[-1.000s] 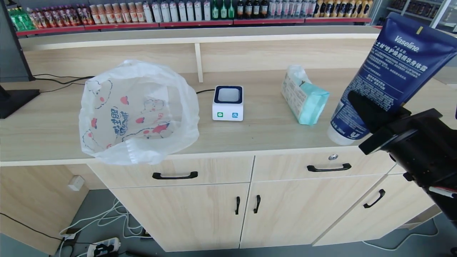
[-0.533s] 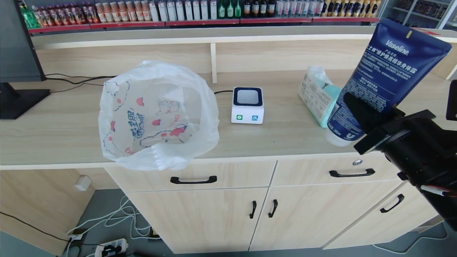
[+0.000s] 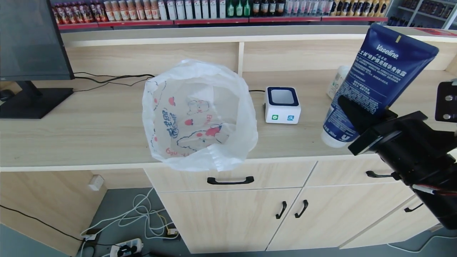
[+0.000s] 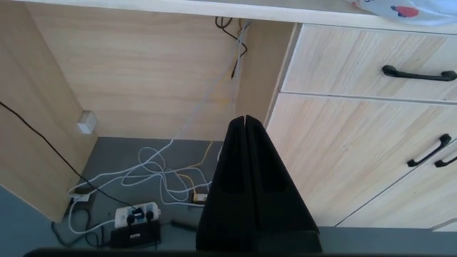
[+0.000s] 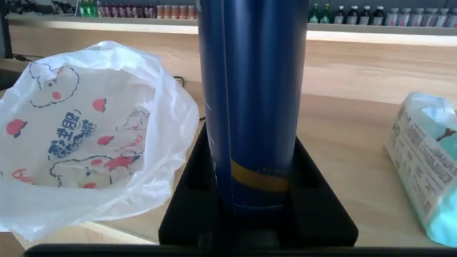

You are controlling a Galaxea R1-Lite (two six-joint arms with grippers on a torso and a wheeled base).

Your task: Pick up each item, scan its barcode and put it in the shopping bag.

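Observation:
My right gripper (image 3: 362,116) is shut on a dark blue lotion tube (image 3: 378,78), held tilted with its white cap down over the counter's right part, right of the white scanner (image 3: 282,105). The right wrist view has the tube (image 5: 250,107) upright between the fingers of that gripper (image 5: 253,193). The open white shopping bag (image 3: 200,114) with red and blue cartoon print sits left of the scanner, hanging over the counter's front edge; it is also in the right wrist view (image 5: 86,143). A tissue pack (image 5: 428,164) lies behind the tube, mostly hidden (image 3: 335,84). My left gripper (image 4: 245,143) is shut and empty, low before the cabinets.
The wooden counter (image 3: 89,132) has a raised back ledge and a monitor (image 3: 32,53) at far left with cables behind the bag. Drawers and doors with black handles (image 3: 230,180) are below. Cables and a power strip (image 4: 136,214) lie on the floor.
The whole head picture has shifted right, so the camera moved. Relative to the counter the held tube now sits nearer the scanner and covers most of the tissue pack.

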